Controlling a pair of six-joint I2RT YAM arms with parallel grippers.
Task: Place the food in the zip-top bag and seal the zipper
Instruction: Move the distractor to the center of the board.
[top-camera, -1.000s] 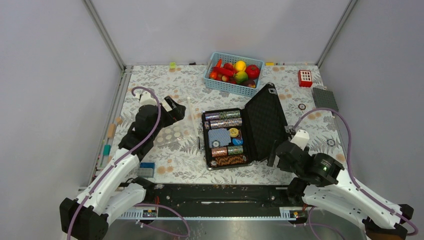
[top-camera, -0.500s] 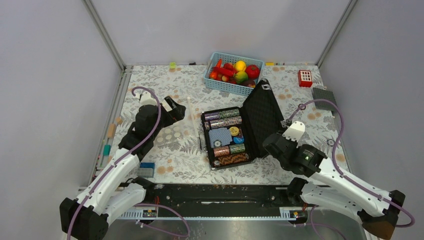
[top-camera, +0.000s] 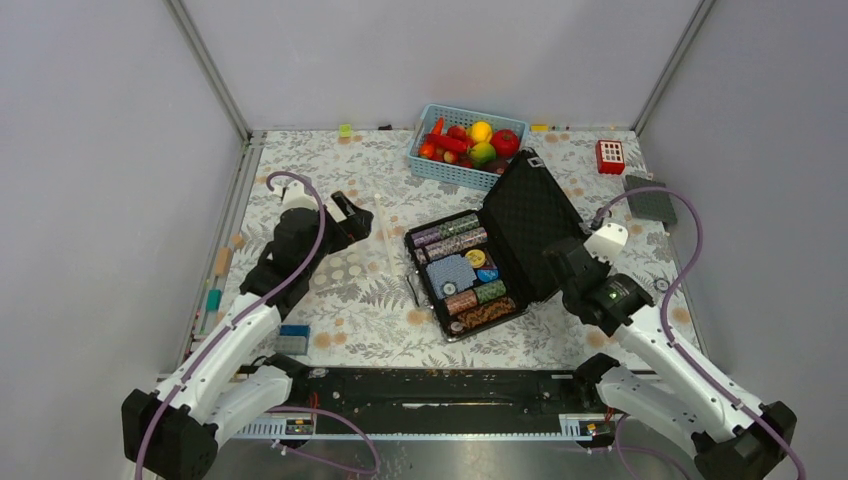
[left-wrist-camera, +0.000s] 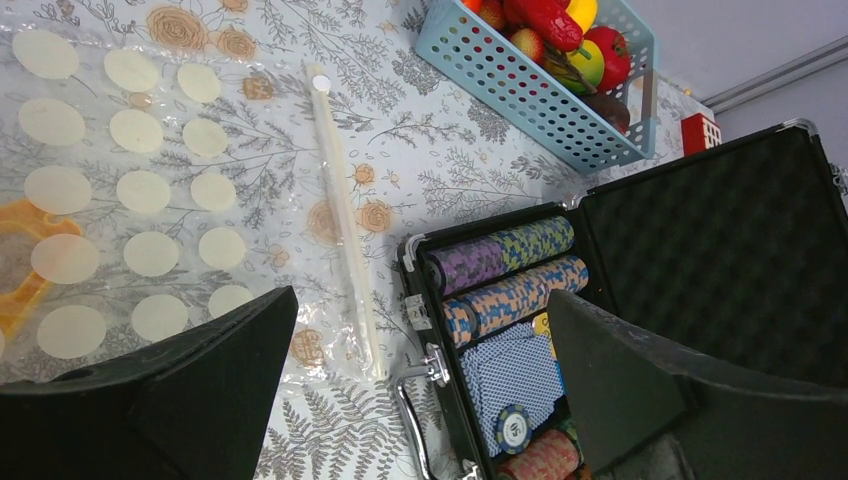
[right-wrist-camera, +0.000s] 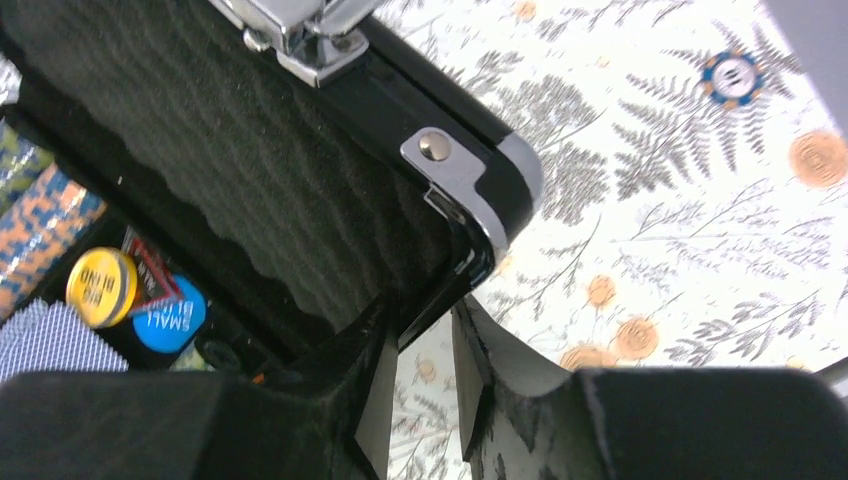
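Observation:
The food (top-camera: 470, 140) lies piled in the light-blue basket (top-camera: 455, 172) at the back; the left wrist view shows that food (left-wrist-camera: 560, 30) at its top edge. The zip-top bag (top-camera: 350, 265), clear with white dots, lies flat on the left, and its zipper (left-wrist-camera: 340, 220) runs along its right side. My left gripper (top-camera: 350, 222) hovers open over the bag's right edge (left-wrist-camera: 420, 300), holding nothing. My right gripper (top-camera: 560, 262) is closed on the rim of the black case's raised lid (right-wrist-camera: 250, 150), one finger on each side (right-wrist-camera: 425, 330).
The open black case (top-camera: 465, 275) with chip stacks and cards sits between the bag and my right arm. A red block (top-camera: 610, 156) and a grey plate (top-camera: 650, 197) lie at the back right. A loose chip (right-wrist-camera: 733, 75) rests on the cloth. Small pieces line the left edge (top-camera: 215, 280).
My right gripper closed on the lid's rim and moved away from me. The case turned counterclockwise and slid a little to the right. The left arm stayed still.

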